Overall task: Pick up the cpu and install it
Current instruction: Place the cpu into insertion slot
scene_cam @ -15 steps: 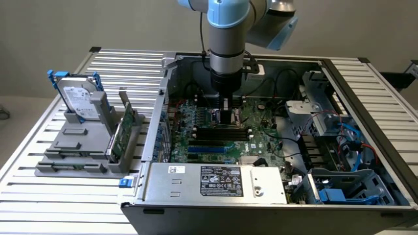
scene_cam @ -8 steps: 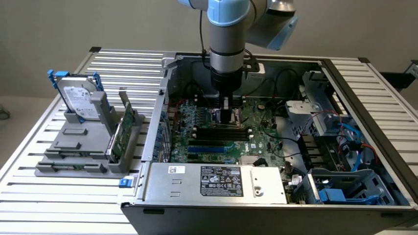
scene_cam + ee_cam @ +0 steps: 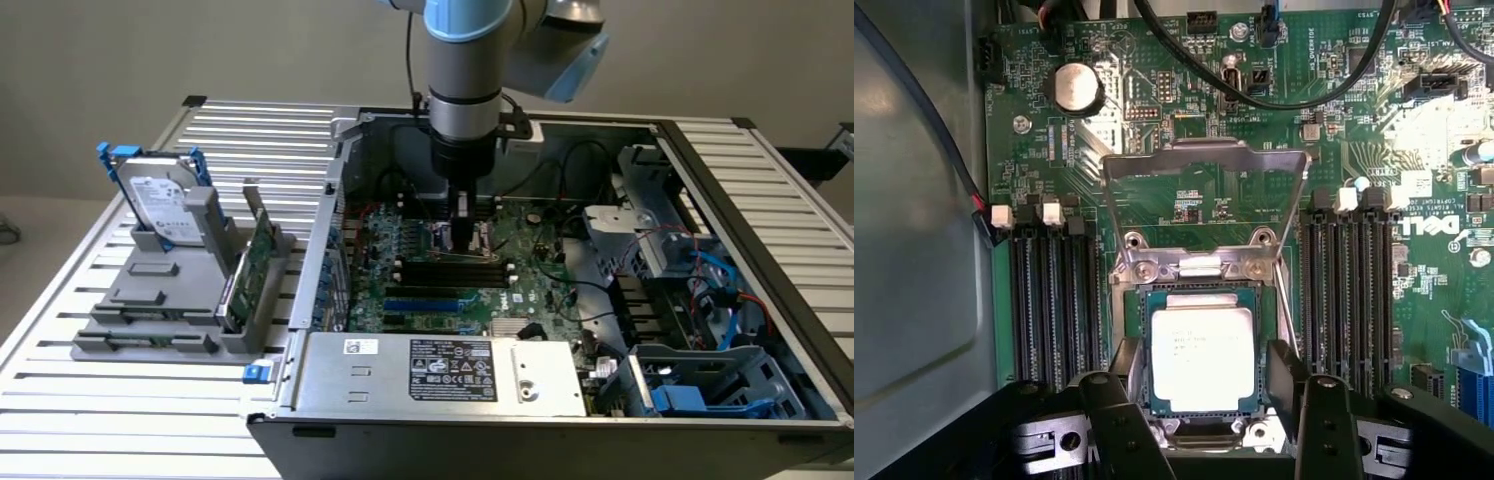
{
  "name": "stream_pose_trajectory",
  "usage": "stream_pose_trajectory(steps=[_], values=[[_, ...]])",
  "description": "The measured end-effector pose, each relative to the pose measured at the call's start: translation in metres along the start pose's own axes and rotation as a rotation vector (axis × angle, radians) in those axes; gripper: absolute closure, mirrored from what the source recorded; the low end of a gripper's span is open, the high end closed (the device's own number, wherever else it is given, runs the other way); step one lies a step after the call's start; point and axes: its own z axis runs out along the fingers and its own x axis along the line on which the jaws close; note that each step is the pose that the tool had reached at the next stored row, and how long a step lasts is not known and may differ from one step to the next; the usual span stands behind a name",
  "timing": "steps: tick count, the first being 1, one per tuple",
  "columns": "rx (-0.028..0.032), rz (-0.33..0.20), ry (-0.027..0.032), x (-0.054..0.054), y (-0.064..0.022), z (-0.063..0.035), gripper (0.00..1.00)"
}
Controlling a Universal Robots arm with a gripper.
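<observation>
Grey sheet metal makes up the biggest thing here, an open computer case lying on a slatted table. It holds a green main board on its floor, a boxy power unit along its near edge and a drive cage with blue plastic parts toward the exterior view's right. Beside the case, on the exterior view's left, a grey holder carries a hard drive standing on edge in a blue bracket and a green card upright in its slot. The arm reaches straight down into the case, with the claw low over the middle of the board, between the two banks of black memory slots. The chip lies flat and square in its socket, silver top up. The claw's fingers stand apart on either side of it, close by but clamped on nothing. By this look the carrying and seating are done. The metal hold-down frame is swung up behind the socket, so the chip is not yet locked in.
</observation>
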Motion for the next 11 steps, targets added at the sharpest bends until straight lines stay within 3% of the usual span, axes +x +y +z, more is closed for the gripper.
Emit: stream_pose_trajectory(steps=[11], values=[[0.0001,0.000,0.0000,0.000,0.0027,-0.0313,0.38]])
